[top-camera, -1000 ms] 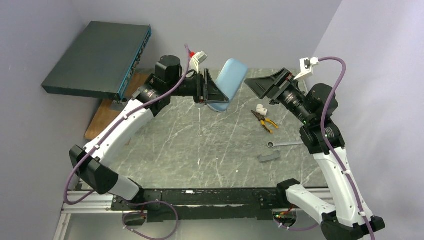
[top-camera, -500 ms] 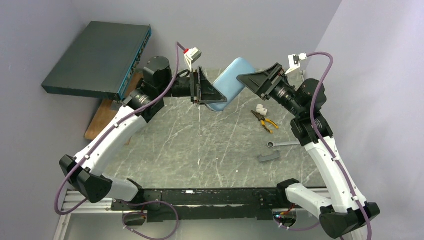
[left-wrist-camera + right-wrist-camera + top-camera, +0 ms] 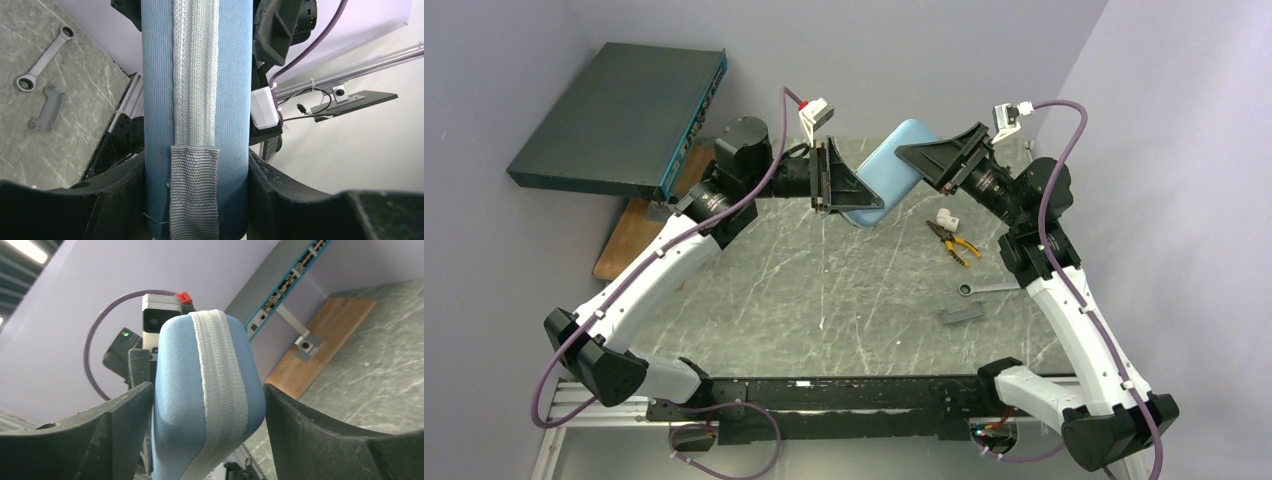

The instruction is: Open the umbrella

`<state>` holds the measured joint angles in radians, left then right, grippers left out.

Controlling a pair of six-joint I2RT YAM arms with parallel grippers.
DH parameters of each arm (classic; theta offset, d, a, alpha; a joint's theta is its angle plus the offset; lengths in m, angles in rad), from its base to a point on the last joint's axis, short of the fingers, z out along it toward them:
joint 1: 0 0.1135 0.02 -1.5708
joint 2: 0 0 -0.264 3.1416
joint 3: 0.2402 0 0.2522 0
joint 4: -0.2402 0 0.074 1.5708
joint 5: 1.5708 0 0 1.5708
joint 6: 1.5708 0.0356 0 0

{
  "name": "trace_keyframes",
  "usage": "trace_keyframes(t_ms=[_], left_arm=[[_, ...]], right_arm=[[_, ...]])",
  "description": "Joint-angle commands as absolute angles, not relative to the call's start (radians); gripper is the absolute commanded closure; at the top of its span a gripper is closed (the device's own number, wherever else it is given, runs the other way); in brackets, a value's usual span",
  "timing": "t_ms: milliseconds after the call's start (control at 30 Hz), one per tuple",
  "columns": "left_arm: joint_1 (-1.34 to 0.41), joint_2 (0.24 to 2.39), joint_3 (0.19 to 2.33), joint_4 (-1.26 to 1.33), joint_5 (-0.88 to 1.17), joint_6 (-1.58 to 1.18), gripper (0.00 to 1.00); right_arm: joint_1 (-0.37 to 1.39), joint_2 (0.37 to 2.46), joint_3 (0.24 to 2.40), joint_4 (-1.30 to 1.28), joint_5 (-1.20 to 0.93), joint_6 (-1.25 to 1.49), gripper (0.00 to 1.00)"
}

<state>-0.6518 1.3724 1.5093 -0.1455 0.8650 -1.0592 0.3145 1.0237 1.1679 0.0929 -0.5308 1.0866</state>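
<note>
The umbrella [image 3: 894, 165] is a flat slate-blue oblong pouch with a pale mesh strip down its edge, held tilted in the air above the far middle of the table. My left gripper [image 3: 862, 197] is shut on its lower end; in the left wrist view the pouch [image 3: 196, 100] fills the gap between both fingers of that gripper [image 3: 196, 200]. My right gripper [image 3: 914, 150] is open with its jaws on either side of the pouch's upper end [image 3: 207, 390], very close to both sides. No canopy, shaft or handle shows.
A large dark teal flat box [image 3: 619, 115] stands on a bracket at the far left above a wooden board [image 3: 629, 235]. Pliers [image 3: 954, 242], a small white piece [image 3: 946, 217], a wrench [image 3: 989, 288] and a grey bracket [image 3: 960, 314] lie on the right of the marble table [image 3: 824, 300].
My right gripper has moved left and up until its jaws straddle the pouch's upper end. My left gripper has tilted the pouch flatter, toward the right.
</note>
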Motion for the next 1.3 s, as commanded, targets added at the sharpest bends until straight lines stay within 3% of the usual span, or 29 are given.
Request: trace_keyframes(t_ms=[0, 167, 367, 433, 600, 933, 1100, 1267], left_arm=[[-0.661, 1.369, 1.538, -0.008, 0.883, -1.086, 0.45], [-0.663, 1.386, 1.544, -0.008, 0.893, -1.087, 0.39], [-0.664, 1.395, 1.572, -0.085, 0.864, -1.029, 0.08], [-0.662, 1.399, 1.582, -0.111, 0.854, -1.010, 0.06], [-0.653, 1.408, 1.617, -0.182, 0.815, -0.952, 0.08], [-0.616, 1.414, 1.615, -0.186, 0.806, -0.932, 0.23], [-0.600, 1.421, 1.609, -0.167, 0.836, -0.934, 0.37], [-0.599, 1.434, 1.581, -0.106, 0.899, -0.969, 0.35]], right_arm=[[0.312, 1.024, 1.163, 0.220, -0.582, 1.154, 0.24], [0.311, 1.030, 1.170, 0.211, -0.601, 1.154, 0.49], [0.311, 1.026, 1.188, 0.118, -0.583, 1.136, 0.64], [0.312, 1.020, 1.181, 0.110, -0.575, 1.136, 0.68], [0.312, 1.012, 1.177, 0.113, -0.573, 1.143, 0.69], [0.311, 1.030, 1.195, 0.125, -0.592, 1.147, 0.71], [0.311, 1.031, 1.195, 0.129, -0.588, 1.149, 0.71], [0.312, 1.046, 1.198, 0.166, -0.595, 1.162, 0.71]])
